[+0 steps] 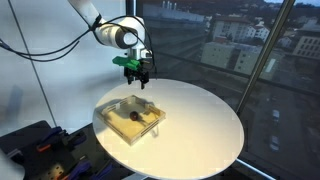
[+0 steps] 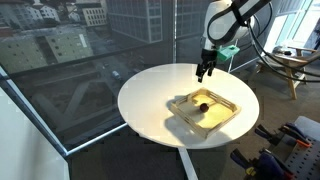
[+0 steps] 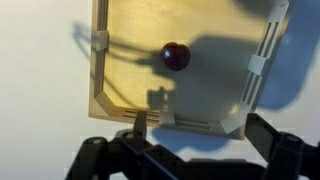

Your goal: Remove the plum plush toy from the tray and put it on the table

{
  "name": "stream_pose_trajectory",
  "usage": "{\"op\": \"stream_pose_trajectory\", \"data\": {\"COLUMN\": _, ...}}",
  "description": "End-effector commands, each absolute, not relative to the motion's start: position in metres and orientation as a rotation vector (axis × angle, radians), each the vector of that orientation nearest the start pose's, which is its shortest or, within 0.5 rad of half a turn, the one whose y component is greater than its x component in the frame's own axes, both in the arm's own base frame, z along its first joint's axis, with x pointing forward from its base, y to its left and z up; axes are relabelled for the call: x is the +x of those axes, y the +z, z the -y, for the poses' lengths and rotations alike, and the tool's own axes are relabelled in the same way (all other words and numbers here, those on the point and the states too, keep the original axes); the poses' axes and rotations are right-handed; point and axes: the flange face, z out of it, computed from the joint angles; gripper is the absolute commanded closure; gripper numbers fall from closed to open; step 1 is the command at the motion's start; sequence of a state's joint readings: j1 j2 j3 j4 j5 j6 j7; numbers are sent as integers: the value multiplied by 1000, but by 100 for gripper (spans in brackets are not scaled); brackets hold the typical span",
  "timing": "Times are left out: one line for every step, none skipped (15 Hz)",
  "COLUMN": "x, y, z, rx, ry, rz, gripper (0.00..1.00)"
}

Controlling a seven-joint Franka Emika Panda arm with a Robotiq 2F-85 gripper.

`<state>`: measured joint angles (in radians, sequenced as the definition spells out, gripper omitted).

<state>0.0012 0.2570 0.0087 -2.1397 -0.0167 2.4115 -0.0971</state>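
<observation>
the white jointed arm (image 1: 97, 24) comes in from the upper left and bends down, its dark tool (image 1: 137, 70) hanging over the round white-cream tabletop (image 1: 205, 130), fingers spread wide and empty. the shallow square pale yellowish tray (image 3: 98, 70) sits just beside and below the tool. the tiny round dark reddish-purple plum plush toy lies near the tray's middle.

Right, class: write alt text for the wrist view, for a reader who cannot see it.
A dark reddish-purple plum plush toy sits inside a square yellowish tray on a white table, seen from above. The dark tool spans the bottom edge, open, holding nothing.
</observation>
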Motion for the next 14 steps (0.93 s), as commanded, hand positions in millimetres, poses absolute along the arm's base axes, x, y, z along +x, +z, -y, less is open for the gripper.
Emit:
{"op": "stream_pose_trajectory", "data": {"x": 568, "y": 270, "z": -9, "rx": -3140, "ry": -23, "rz": 195, "gripper": 0}}
{"op": "stream_pose_trajectory", "data": {"x": 568, "y": 265, "z": -10, "rx": -3140, "ry": -17, "rz": 198, "gripper": 0}}
{"op": "stream_pose_trajectory", "data": {"x": 567, "y": 260, "z": -10, "rx": -3139, "ry": -10, "rz": 200, "gripper": 0}}
{"op": "stream_pose_trajectory", "data": {"x": 566, "y": 255, "z": -11, "rx": -3138, "ry": -2, "rz": 200, "gripper": 0}}
{"op": "stream_pose_trajectory", "data": {"x": 566, "y": 251, "z": -11, "rx": -3139, "ry": 8, "rz": 198, "gripper": 0}}
{"op": "stream_pose_trajectory", "data": {"x": 565, "y": 247, "z": -11, "rx": -3138, "ry": 19, "rz": 201, "gripper": 0}}
{"op": "stream_pose_trajectory", "data": {"x": 564, "y": 242, "z": -11, "rx": -3139, "ry": 30, "rz": 198, "gripper": 0}}
{"op": "stream_pose_trajectory", "data": {"x": 564, "y": 238, "z": -10, "rx": -3138, "ry": 41, "rz": 198, "gripper": 0}}
{"op": "stream_pose_trajectory", "data": {"x": 563, "y": 233, "z": -11, "rx": -3138, "ry": 53, "rz": 200, "gripper": 0}}
{"op": "stream_pose_trajectory", "data": {"x": 562, "y": 228, "z": -11, "rx": -3138, "ry": 65, "rz": 201, "gripper": 0}}
{"op": "stream_pose_trajectory", "data": {"x": 561, "y": 224, "z": -11, "rx": -3137, "ry": 70, "rz": 203, "gripper": 0}}
{"op": "stream_pose_trajectory", "data": {"x": 561, "y": 219, "z": -11, "rx": -3138, "ry": 77, "rz": 203, "gripper": 0}}
{"op": "stream_pose_trajectory", "data": {"x": 560, "y": 216, "z": -11, "rx": -3141, "ry": 80, "rz": 201, "gripper": 0}}
{"op": "stream_pose_trajectory", "data": {"x": 559, "y": 212, "z": -11, "rx": -3141, "ry": 79, "rz": 202, "gripper": 0}}
